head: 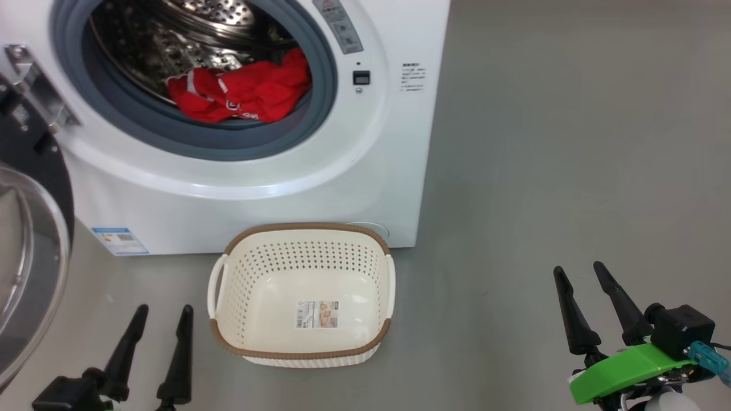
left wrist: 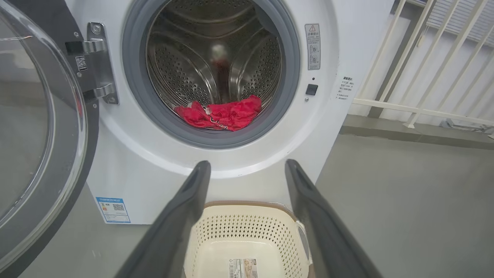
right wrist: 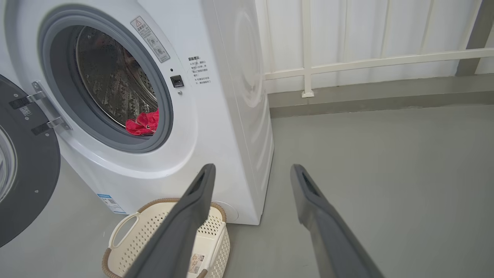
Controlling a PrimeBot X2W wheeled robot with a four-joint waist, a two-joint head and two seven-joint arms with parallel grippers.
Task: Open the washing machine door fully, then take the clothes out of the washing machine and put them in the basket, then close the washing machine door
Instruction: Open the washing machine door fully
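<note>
The white washing machine (head: 400,142) (left wrist: 127,162) (right wrist: 231,116) stands with its door (head: 28,228) (left wrist: 38,135) (right wrist: 23,166) swung open to the left. Red clothes (head: 243,91) (left wrist: 222,114) (right wrist: 143,124) lie bunched at the front of the steel drum, on the grey gasket. The cream basket (head: 302,274) (left wrist: 247,231) (right wrist: 131,235) sits on the floor just before the machine, with nothing in it but a sticker. My left gripper (head: 164,313) (left wrist: 247,166) hangs open at the lower left, short of the basket. My right gripper (head: 579,274) (right wrist: 251,170) is open at the lower right, well right of the basket.
Grey floor (head: 571,142) stretches to the right of the machine. A white railing (left wrist: 417,112) (right wrist: 347,65) runs along the wall behind it. The open door's glass dome bulges toward my left arm.
</note>
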